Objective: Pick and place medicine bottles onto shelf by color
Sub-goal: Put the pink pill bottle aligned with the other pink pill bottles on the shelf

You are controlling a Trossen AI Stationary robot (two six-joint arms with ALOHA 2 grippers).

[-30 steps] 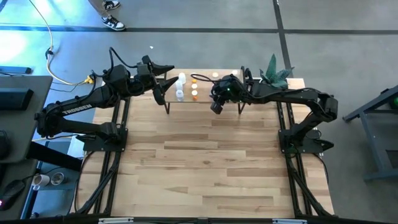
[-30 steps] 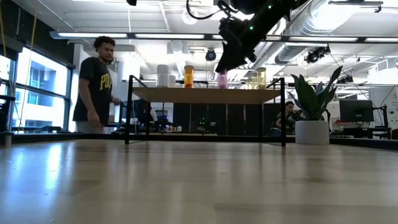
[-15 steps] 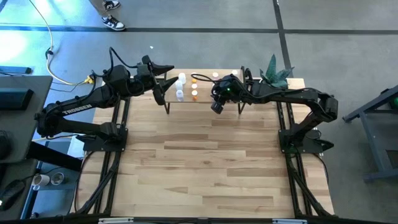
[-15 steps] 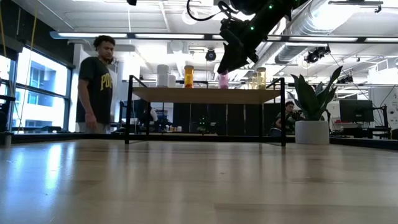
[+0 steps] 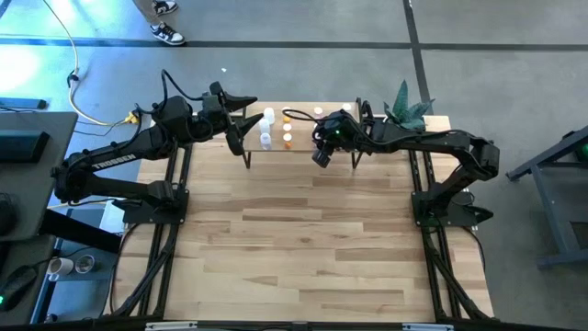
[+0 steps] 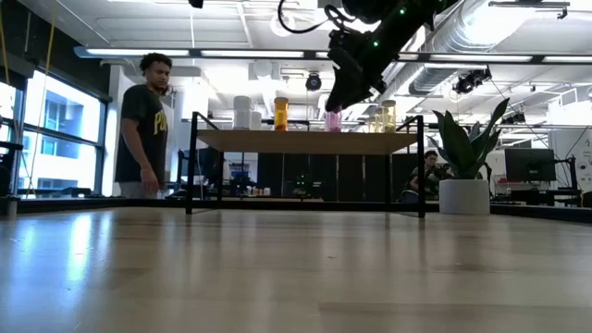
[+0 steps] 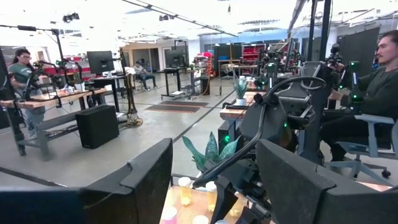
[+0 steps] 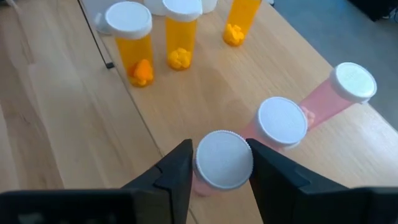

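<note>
A pink medicine bottle (image 8: 221,163) is seen standing on the shelf (image 8: 205,93), just beside two other pink bottles (image 8: 283,124); three orange bottles (image 8: 134,43) stand farther along the same board, so the colours are grouped. The white cap is framed by the fingers (image 8: 174,171) of the right gripper (image 8: 219,171); a sliver of gap seems visible on each side, so the jaws are judged narrowly parted, not clamped. In the low view the right gripper (image 6: 335,97) hangs above the pink bottle at the shelf top, in much the same place as a second ago, while the grip appears to have been loosened since then; the bottle is therefore taken as set down and just released. A straight lift clear would be called for next, with care not to clip the neighbouring caps. The left gripper (image 7: 214,180) is held with its jaws wide and empty at the shelf's other end; white and orange bottles (image 5: 266,129) are seen there from above.
</note>
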